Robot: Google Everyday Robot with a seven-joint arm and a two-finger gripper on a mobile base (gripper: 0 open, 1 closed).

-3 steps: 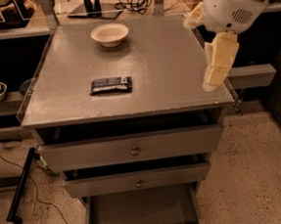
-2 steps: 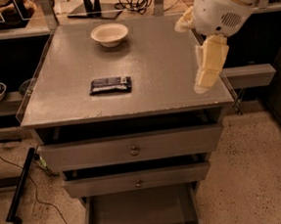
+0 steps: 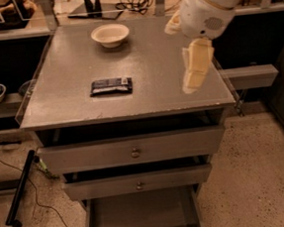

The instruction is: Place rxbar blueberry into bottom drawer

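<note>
The rxbar blueberry [image 3: 111,86], a flat dark bar with pale lettering, lies on the grey cabinet top [image 3: 71,99], left of centre. Hanging above the right part of that top, well to the right of the bar, is my gripper [image 3: 195,81], cream-coloured and pointing down. Nothing is in contact with the bar. The bottom drawer [image 3: 141,216] is pulled out below the two upper drawers, a wide grey tray with nothing visible in it.
A white bowl [image 3: 110,34] stands at the back of the top. The two upper drawers [image 3: 133,151] with round knobs are slightly pulled out. Cables and a black bar [image 3: 20,188] lie on the floor at left. Shelves flank the cabinet.
My arm and gripper have moved left over the cabinet top, closer to the bar. The bar, bowl and drawers have not moved.
</note>
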